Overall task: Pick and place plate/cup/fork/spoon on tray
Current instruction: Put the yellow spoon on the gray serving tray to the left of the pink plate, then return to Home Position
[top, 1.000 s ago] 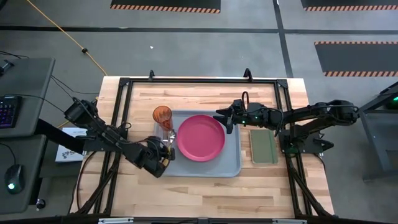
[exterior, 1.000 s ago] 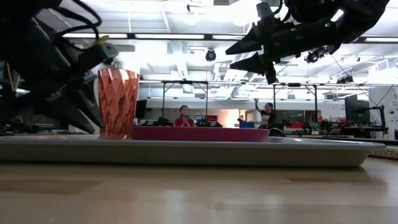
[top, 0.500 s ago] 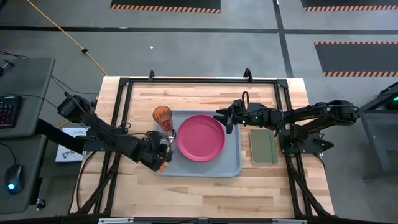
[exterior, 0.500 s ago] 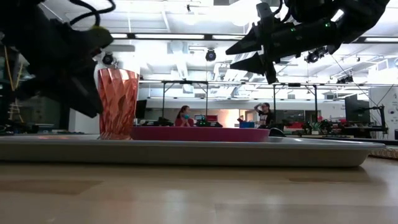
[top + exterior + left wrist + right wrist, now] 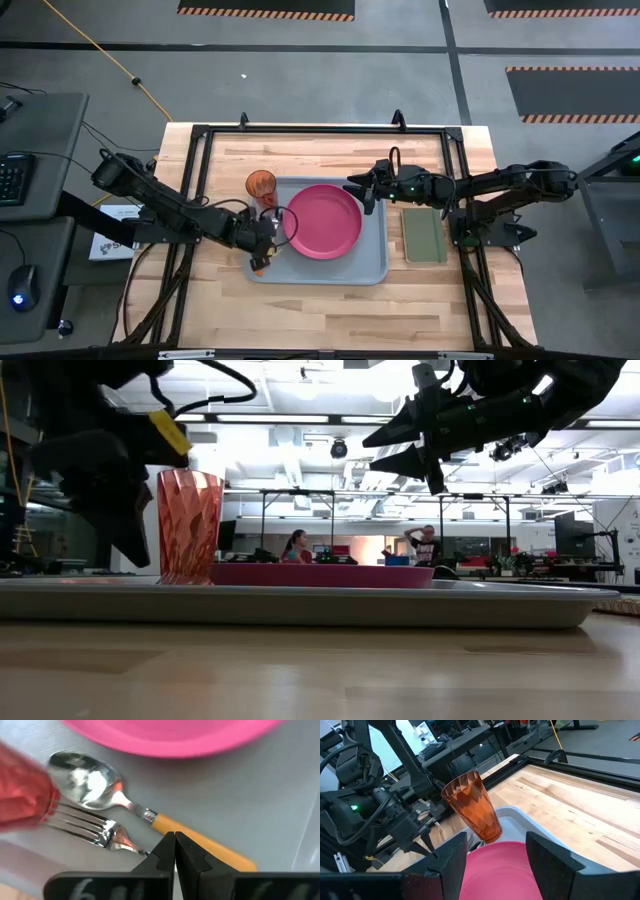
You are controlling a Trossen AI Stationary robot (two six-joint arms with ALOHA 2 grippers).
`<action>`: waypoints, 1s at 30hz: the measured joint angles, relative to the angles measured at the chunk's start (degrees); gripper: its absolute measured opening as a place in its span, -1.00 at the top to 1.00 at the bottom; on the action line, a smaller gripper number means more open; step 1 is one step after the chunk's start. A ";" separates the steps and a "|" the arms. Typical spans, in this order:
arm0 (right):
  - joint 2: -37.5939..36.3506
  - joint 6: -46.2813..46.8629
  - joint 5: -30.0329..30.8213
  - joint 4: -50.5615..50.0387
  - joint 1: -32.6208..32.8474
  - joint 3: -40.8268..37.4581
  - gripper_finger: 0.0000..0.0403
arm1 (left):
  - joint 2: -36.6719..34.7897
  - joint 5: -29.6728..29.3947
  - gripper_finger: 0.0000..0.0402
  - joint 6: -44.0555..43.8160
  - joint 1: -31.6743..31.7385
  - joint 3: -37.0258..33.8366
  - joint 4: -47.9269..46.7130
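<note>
The pink plate (image 5: 322,221) sits in the middle of the blue-grey tray (image 5: 375,270). The red-orange cup (image 5: 261,186) stands upright on the tray's far left corner. A spoon (image 5: 82,772) with an orange handle (image 5: 200,842) and a fork (image 5: 90,827) lie flat on the tray between cup and plate. My left gripper (image 5: 174,836) is shut and points down just above the two handles, holding nothing. My right gripper (image 5: 352,188) hovers open over the plate's far right rim, well above it in the low view (image 5: 425,445).
A dark-green pad (image 5: 423,235) lies on the wooden table right of the tray, under the right arm. A black frame runs along the table's edges. People show in the room beyond the table in the low view.
My left gripper has rolled about its own axis. It has otherwise stayed about where it was, along the tray's left side near the cup. Plate, cup and cutlery lie where they were.
</note>
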 joint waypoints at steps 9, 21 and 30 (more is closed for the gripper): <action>0.00 0.01 0.01 -0.02 0.00 0.00 0.03 | 0.93 1.22 1.00 8.03 0.07 0.00 -2.63; 0.00 -0.10 0.27 -0.50 0.00 0.02 0.03 | 5.97 4.11 1.00 11.33 0.04 0.02 0.67; 0.00 -0.12 1.22 -0.87 0.00 0.02 0.03 | 5.96 6.02 1.00 10.33 -0.09 0.28 1.68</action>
